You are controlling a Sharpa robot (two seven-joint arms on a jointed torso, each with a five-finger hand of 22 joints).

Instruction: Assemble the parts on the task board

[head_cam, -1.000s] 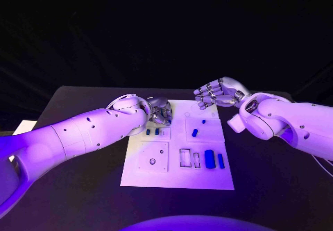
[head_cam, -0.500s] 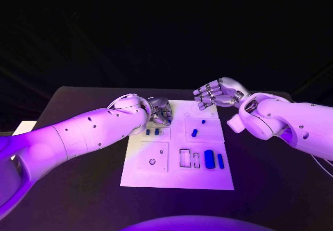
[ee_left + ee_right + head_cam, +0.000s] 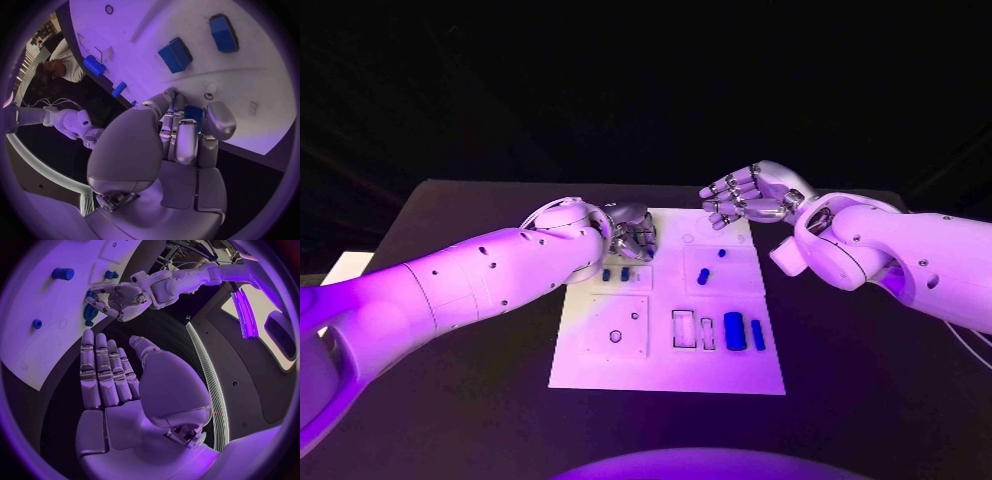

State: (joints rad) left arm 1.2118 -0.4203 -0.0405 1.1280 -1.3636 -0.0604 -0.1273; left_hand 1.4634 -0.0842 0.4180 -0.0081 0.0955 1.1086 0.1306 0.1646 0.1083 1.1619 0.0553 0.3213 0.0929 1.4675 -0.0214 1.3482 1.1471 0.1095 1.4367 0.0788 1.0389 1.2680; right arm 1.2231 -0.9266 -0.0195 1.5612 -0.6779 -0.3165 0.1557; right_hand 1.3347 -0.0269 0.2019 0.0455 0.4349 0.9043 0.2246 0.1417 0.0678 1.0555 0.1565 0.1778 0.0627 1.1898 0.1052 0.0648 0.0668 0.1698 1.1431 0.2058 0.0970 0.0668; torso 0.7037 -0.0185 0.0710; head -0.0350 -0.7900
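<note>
The white task board (image 3: 668,375) lies in the middle of the black table. My left hand (image 3: 630,233) sits at the board's far left corner with its fingers curled in. In the left wrist view its fingers (image 3: 186,140) close round a small blue part (image 3: 193,113) just above the board (image 3: 262,85). Two blue parts (image 3: 606,273) (image 3: 626,272) stand in the board right beside that hand. My right hand (image 3: 749,196) hovers over the far right corner, and the right wrist view shows this hand (image 3: 119,385) with its fingers stretched out and nothing in it.
More blue parts sit on the board: an oblong one (image 3: 705,276) near the middle, a thick one (image 3: 734,330) and a slim one (image 3: 759,334) at the near right beside open slots (image 3: 685,328). A square plate with holes (image 3: 619,326) lies at the near left.
</note>
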